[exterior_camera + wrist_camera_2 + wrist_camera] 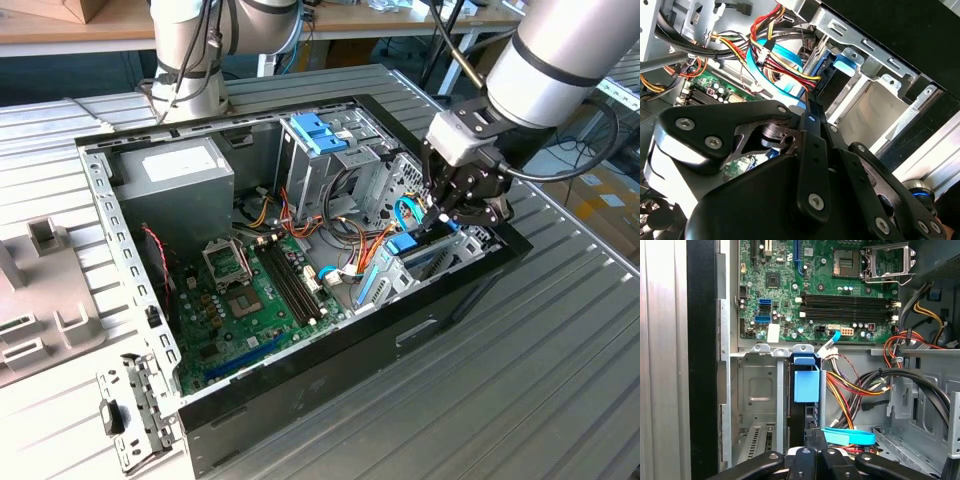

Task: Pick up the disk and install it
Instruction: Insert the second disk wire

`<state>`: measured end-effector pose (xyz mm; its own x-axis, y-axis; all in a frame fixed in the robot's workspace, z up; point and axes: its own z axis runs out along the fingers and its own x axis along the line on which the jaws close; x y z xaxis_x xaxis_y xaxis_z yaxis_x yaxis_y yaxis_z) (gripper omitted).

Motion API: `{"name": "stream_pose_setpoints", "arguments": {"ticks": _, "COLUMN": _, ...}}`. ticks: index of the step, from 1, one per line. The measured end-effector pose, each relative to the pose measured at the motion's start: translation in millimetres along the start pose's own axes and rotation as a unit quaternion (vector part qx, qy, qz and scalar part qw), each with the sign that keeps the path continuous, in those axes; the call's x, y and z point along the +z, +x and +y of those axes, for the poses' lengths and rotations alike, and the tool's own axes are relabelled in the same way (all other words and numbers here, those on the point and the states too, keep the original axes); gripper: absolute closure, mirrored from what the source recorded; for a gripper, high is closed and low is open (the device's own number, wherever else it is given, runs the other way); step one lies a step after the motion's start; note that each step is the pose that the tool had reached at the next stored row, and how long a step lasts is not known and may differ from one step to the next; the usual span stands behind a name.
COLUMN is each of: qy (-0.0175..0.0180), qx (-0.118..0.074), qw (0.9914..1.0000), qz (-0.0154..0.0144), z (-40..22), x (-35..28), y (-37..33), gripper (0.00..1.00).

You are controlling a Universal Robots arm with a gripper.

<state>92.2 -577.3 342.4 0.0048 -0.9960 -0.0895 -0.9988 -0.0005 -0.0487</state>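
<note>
gripper (447,214) is closed and empty near the disk (806,385), which stands on edge in the metal bay at the computer case's (330,375) front edge

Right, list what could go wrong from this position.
1. The disk stands on edge in the metal bay; if tilted, its blue rails may jam against the bay walls.
2. Red and yellow cables and a blue flat cable lie right beside the gripper; they could snag.
3. The case's black wall is close to the gripper and could be struck.
</note>
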Motion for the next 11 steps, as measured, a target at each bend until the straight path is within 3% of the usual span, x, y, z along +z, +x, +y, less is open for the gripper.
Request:
{"name": "stream_pose_setpoints", "arguments": {"ticks": 1, "qy": 0.0001, "qx": 0.000, "qw": 1.00000, "qz": -0.0009, "z": -3.1, "x": -4.1, "y": -0.1, "gripper": 0.89}}
{"name": "stream_pose_setpoints", "arguments": {"ticks": 2, "qy": 0.0000, "qx": 0.000, "qw": 1.00000, "qz": 0.0001, "z": -7.5, "x": -19.6, "y": -1.5, "gripper": 0.89}}
{"name": "stream_pose_setpoints", "arguments": {"ticks": 3, "qy": -0.0023, "qx": 0.000, "qw": 1.00000, "qz": -0.0013, "z": -22.2, "x": -29.6, "y": -2.4, "gripper": 0.89}}
{"name": "stream_pose_setpoints", "arguments": {"ticks": 4, "qy": -0.0025, "qx": 0.000, "qw": 0.99999, "qz": -0.0037, "z": -23.2, "x": -30.2, "y": -2.3, "gripper": 0.89}}
{"name": "stream_pose_setpoints", "arguments": {"ticks": 11, "qy": -0.0025, "qx": 0.000, "qw": 0.99998, "qz": -0.0056, "z": -23.3, "x": -30.3, "y": -2.4, "gripper": 0.89}}
